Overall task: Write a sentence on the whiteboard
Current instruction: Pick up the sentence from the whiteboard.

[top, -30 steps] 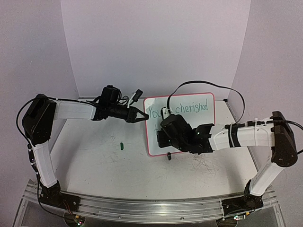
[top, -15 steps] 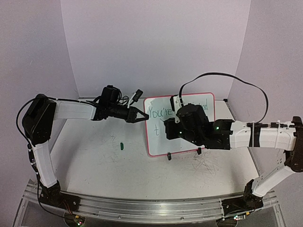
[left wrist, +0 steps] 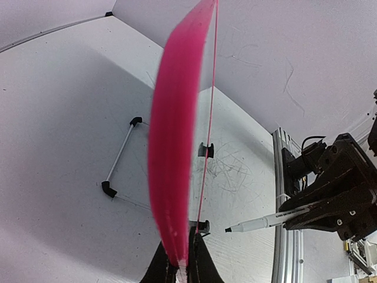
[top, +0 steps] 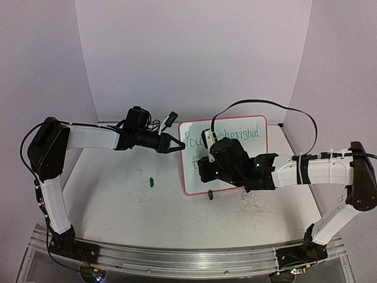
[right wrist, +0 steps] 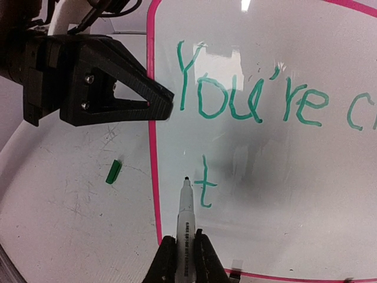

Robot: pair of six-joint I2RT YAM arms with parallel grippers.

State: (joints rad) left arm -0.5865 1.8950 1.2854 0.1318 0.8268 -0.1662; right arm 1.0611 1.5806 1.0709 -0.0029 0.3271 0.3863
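We are working on a scuffed desk (top: 112,206) between lilac walls (top: 188,59). Our left tool (top: 175,147) is pinching the whiteboard (top: 191,174) mid-desk; our right tool (right wrist: 182,249) is squeezing a marker (right wrist: 184,212) at the sentence (right wrist: 247,101), its arm (top: 312,170) hiding letters.

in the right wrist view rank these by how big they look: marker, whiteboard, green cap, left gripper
1. whiteboard, cropped by the frame
2. left gripper
3. marker, enlarged by nearness to the camera
4. green cap

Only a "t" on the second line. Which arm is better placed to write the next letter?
Right. The right gripper holds the marker, tip beside the "t" on the whiteboard. The left gripper clamps the board's pink edge.
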